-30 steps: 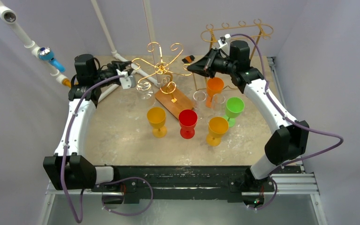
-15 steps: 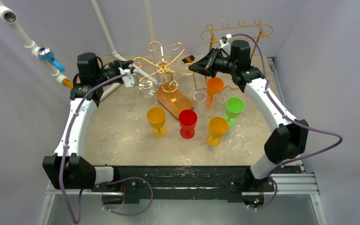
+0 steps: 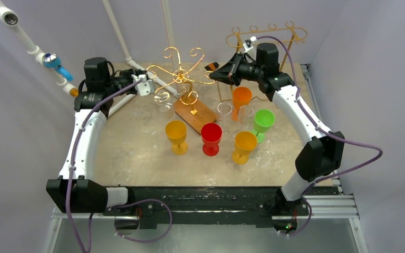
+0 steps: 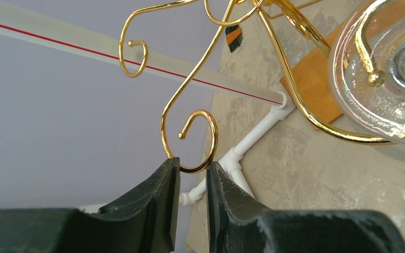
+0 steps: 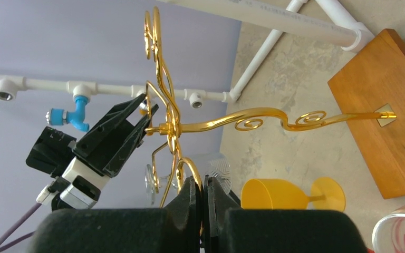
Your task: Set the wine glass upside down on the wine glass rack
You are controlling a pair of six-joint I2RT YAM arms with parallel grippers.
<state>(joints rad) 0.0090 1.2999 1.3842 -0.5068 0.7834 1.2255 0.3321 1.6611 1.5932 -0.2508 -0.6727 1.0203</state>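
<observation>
Two grippers work at one gold wine glass rack (image 3: 182, 76), where one clear wine glass (image 3: 163, 100) hangs upside down.
The left gripper (image 4: 192, 163) is narrowly open at a curl. The right gripper (image 5: 200, 182) pinches another curl. Five coloured goblets (image 3: 211, 138) and two clear glasses (image 3: 224, 110) stand nearby.

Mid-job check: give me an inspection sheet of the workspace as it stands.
Surface: table, beige, scuffed.
Job's things: gold rack on wooden base; clear glass at its left arm.
Clutter: red goblet, green goblet, orange goblet, left yellow goblet, right yellow goblet, upright; second rack behind.
Grippers: left gripper jaws narrow at a rack curl, grip unclear; right gripper shut by another curl.
Cables: purple cable loops off-table.
Surroundings: white pipes, blue tap.
</observation>
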